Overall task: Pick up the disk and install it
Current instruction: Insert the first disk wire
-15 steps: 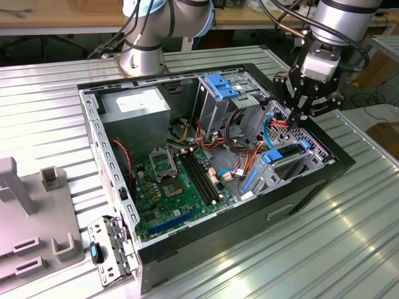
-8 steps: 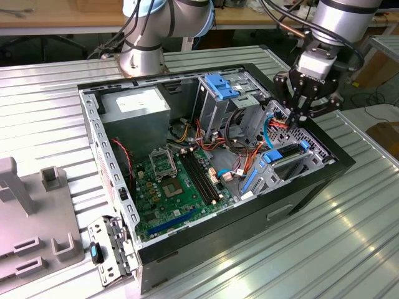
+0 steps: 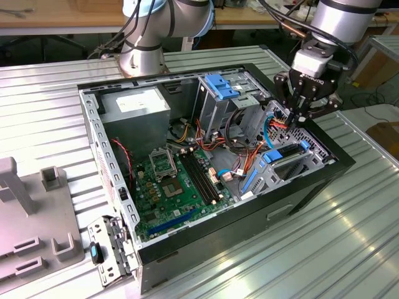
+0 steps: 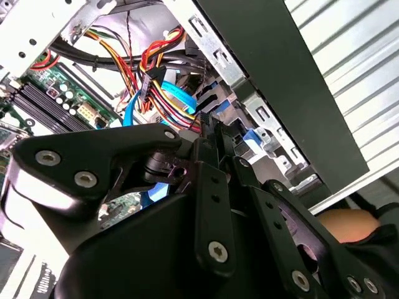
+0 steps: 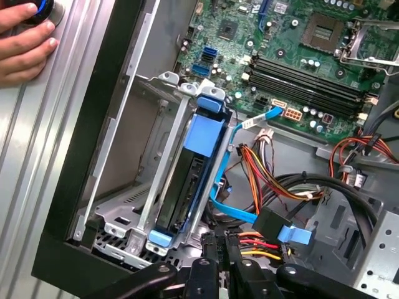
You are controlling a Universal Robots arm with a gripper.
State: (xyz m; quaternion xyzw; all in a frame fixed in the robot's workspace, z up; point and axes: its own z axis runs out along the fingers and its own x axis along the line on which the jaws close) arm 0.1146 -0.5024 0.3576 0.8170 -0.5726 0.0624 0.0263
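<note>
A ribbed aluminium table [image 3: 349, 249] carries an open black steel case [image 3: 249, 218], its green motherboard [image 3: 168, 187] bare. The disk [image 5: 181, 187] — a flat dark slab in glossy blue plastic rails — sits on edge in a perforated metal bay, at three o'clock in the exterior view. At two o'clock the black gripper [image 3: 292, 119] hangs just above, fingers nearly closed, gripping a cable connector, beside orange-red wires [image 5: 255, 246]

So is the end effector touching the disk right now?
Cannot tell. In the first wrist view the end effector sits by one end of the disk, with neither contact nor gap plainly visible.
</note>
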